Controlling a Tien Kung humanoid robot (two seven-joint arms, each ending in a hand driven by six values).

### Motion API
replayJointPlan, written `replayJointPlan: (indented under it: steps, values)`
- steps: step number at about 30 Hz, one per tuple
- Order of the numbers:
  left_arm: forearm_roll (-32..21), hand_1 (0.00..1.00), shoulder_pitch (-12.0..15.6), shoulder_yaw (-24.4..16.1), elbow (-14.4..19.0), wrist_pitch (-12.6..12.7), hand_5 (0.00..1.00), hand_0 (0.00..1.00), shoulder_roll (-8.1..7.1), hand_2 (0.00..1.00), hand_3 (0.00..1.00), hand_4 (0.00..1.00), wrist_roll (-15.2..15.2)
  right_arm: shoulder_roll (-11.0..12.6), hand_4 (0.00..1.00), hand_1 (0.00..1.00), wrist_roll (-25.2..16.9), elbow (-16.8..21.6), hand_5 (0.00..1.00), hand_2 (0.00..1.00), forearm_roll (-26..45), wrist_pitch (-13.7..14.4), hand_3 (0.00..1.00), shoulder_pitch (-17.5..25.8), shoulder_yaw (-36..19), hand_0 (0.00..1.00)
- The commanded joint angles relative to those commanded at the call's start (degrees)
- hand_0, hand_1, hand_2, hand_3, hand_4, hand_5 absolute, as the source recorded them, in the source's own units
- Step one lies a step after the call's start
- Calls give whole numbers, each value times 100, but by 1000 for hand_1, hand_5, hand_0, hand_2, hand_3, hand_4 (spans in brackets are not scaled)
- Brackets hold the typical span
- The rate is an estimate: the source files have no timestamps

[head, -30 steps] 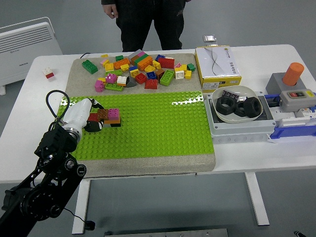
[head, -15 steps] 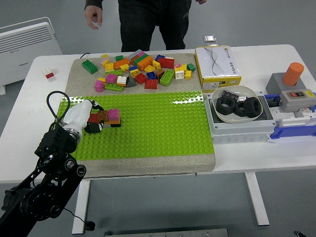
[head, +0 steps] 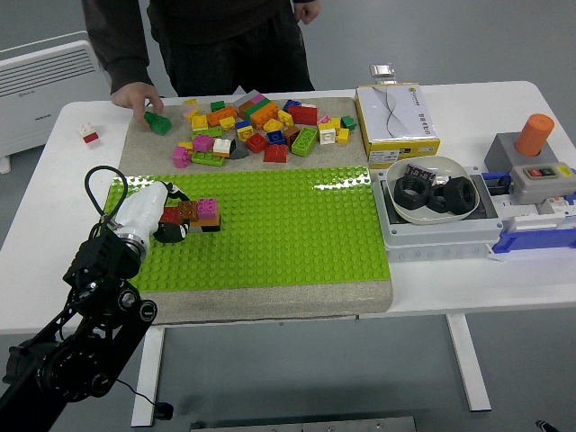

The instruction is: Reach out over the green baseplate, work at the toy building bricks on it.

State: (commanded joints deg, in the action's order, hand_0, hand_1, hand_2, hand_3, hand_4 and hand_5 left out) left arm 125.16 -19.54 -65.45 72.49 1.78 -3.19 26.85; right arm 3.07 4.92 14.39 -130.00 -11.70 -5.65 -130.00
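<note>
The left hand rests on the baseplate, its fingers closed around the left end of the small brick row.

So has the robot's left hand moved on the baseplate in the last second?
No. The left hand sits at the same brick cluster near the green baseplate's left edge.

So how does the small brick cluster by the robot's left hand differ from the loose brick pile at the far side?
The brick cluster is a few joined bricks, red, brown and pink; the loose pile is many scattered bricks in more colours. The cluster sits on the green baseplate; the pile lies on the grey mat beyond it. The left hand is at the cluster; a person's hand is at the pile's green brick. Both are toy building bricks.
</note>
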Motion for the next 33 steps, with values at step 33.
replayJointPlan:
  steps: [33]
  values:
    - [0,850,1,32,-9,-127,2,878,-11,785,704,447,-23,-1,723,640,4,2,998,716,0,5,706,-3,0,672]
